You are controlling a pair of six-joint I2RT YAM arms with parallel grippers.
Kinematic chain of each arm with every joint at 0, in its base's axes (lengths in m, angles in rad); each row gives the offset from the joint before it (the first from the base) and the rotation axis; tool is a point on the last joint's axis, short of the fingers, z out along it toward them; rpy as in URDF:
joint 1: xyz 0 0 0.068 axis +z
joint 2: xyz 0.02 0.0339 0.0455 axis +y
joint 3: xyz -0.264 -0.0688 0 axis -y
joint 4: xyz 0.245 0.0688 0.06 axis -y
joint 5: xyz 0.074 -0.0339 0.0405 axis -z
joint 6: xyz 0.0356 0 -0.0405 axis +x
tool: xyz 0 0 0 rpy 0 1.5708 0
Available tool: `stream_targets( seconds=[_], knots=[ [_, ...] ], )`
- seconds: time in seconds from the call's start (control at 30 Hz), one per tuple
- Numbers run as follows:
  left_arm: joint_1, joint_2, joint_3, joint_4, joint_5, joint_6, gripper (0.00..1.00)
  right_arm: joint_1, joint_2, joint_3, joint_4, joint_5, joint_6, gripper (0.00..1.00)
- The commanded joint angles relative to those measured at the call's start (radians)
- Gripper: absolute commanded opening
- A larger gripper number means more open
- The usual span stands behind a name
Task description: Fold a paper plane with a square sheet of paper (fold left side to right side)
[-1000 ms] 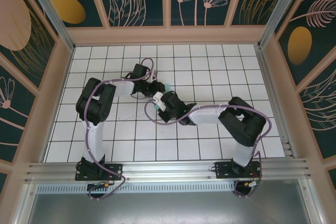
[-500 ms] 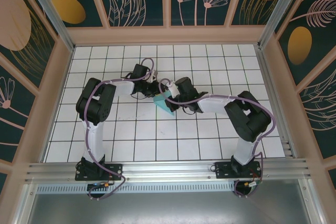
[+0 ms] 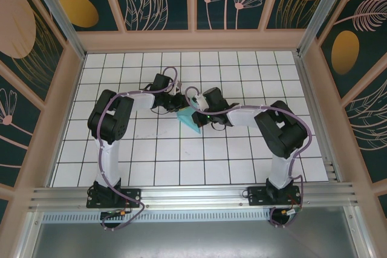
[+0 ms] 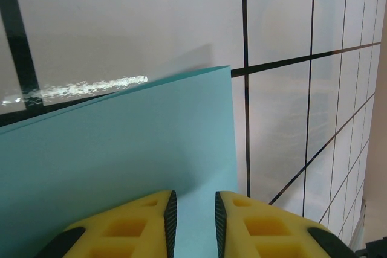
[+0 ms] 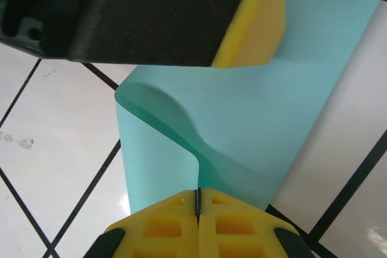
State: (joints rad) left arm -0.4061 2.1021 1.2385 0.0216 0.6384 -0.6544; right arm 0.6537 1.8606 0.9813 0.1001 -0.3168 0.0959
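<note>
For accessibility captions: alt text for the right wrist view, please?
The right gripper is shut on the edge of the turquoise paper, which bows in a curve. One of the left gripper's fingers overlaps the sheet's top, over a white gridded table.

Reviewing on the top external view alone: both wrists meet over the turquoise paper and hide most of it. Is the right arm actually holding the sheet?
Observer: Yes, the right fingers are shut on an edge of the square sheet of paper.
Operator: Is the sheet flat?
Observer: No, it bulges up in a soft curve just beyond those fingers.
Operator: And the left arm?
Observer: The left fingers stand a narrow gap apart, with paper showing through the gap.
</note>
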Motion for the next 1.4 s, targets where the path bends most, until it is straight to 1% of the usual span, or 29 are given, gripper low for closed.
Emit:
stream_targets(
  seconds=[0.0, 1.07, 1.23, 1.37],
  knots=[
    [-0.014, 0.051, 0.006, -0.041, -0.044, 0.025, 0.26, -0.011, 0.018, 0.027, -0.009, -0.031, 0.031, 0.0],
    [-0.016, 0.049, 0.009, -0.041, -0.039, 0.027, 0.26, -0.02, 0.074, 0.059, -0.051, -0.028, 0.031, 0.0],
    [-0.015, 0.033, 0.026, -0.058, -0.041, 0.037, 0.28, -0.019, 0.077, 0.043, -0.063, -0.028, 0.036, 0.0],
    [-0.009, 0.017, 0.089, -0.129, -0.057, 0.071, 0.32, -0.019, 0.081, 0.03, -0.079, -0.032, 0.039, 0.0]
  ],
)
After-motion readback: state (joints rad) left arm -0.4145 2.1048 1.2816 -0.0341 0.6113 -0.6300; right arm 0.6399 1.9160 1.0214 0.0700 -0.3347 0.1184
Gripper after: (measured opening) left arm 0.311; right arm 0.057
